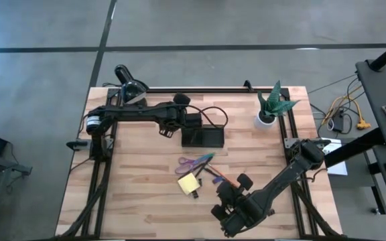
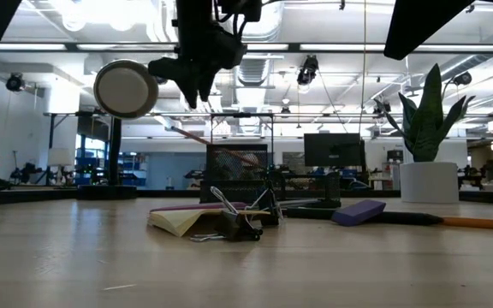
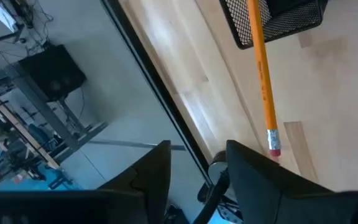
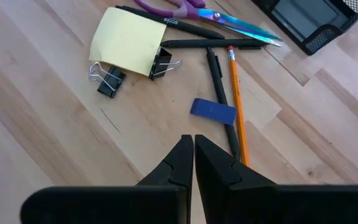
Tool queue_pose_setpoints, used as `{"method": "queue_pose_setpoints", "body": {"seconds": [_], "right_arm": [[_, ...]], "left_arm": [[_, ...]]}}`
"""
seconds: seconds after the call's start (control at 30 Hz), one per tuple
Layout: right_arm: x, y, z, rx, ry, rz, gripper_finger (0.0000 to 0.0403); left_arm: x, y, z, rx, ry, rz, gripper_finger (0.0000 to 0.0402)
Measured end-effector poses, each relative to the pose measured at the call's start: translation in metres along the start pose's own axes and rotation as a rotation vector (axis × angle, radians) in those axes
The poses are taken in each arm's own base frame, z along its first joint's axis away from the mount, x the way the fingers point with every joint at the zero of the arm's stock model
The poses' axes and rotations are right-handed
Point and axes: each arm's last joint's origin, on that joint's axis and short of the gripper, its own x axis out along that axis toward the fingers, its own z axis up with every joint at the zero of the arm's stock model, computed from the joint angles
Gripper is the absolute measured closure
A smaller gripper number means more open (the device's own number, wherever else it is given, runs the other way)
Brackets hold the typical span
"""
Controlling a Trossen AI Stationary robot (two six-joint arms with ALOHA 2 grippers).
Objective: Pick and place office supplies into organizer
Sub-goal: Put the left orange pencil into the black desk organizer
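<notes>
My left gripper (image 3: 197,163) stands open above the dark mesh organizer (image 1: 203,136). An orange pencil (image 3: 261,74) slants up out of the organizer (image 3: 272,18), its tip end inside and its pink eraser end (image 3: 273,147) just beside one finger. On the table nearer the front lie the yellow sticky pad (image 4: 126,40), purple scissors (image 4: 210,12), two black clips (image 4: 107,81), black pens (image 4: 219,93), a second pencil (image 4: 236,106) and a small purple block (image 4: 213,110). My right gripper (image 4: 193,155) hovers shut over bare wood short of the block. My left gripper has open fingers with nothing between them. The pencil's eraser end (image 3: 273,149) lies close beside one finger (image 3: 253,171); whether they touch, I cannot tell.
A potted plant (image 1: 271,107) stands at the far right, a black lamp (image 1: 131,87) at the far left behind my left arm. Black rails edge the table's far side and both ends. Bare wood lies left of the supplies and along the near edge.
</notes>
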Motion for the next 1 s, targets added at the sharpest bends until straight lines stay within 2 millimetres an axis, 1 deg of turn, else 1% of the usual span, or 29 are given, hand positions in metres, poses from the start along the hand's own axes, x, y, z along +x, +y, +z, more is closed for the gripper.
{"method": "queue_pose_setpoints", "body": {"seconds": [0.13,0.2,0.27,0.37,0.43,0.53,0.63,0.73,0.83,1.0], "right_arm": [[0.000,0.000,0.000,-0.003,0.000,-0.001,0.0394],[0.000,0.000,0.000,-0.003,0.000,-0.002,0.0394],[0.001,0.000,0.000,-0.003,0.001,-0.003,0.0394],[0.003,-0.001,-0.001,-0.005,0.002,-0.011,0.0394],[0.005,-0.002,-0.002,-0.001,0.003,-0.020,0.0394],[0.010,-0.004,-0.004,0.013,0.005,-0.037,0.0394],[0.014,-0.006,-0.007,0.029,0.006,-0.052,0.0394],[0.015,-0.007,-0.007,0.042,0.006,-0.056,0.0394],[0.016,-0.007,-0.006,0.044,-0.016,-0.059,0.0394],[0.018,-0.007,-0.002,0.053,-0.033,-0.063,0.0394]], "left_arm": [[-0.005,0.001,-0.006,-0.068,-0.001,-0.006,0.0267],[-0.013,0.002,-0.014,-0.159,-0.038,-0.047,0.0267],[-0.025,0.003,-0.025,-0.317,-0.114,-0.155,0.0268],[-0.044,0.005,-0.044,-0.621,-0.254,-0.320,0.0268],[-0.055,0.005,-0.059,-0.802,-0.342,-0.363,0.0268],[-0.065,-0.001,-0.086,-0.993,-0.460,-0.402,0.0268],[-0.058,-0.016,-0.112,-1.190,-0.513,-0.483,0.0268],[-0.047,-0.033,-0.129,-1.377,-0.641,-0.631,0.0268],[-0.030,-0.054,-0.140,-1.563,-0.735,-0.725,0.0268],[0.013,-0.090,-0.145,-1.854,-0.746,-0.837,0.0268]]}}
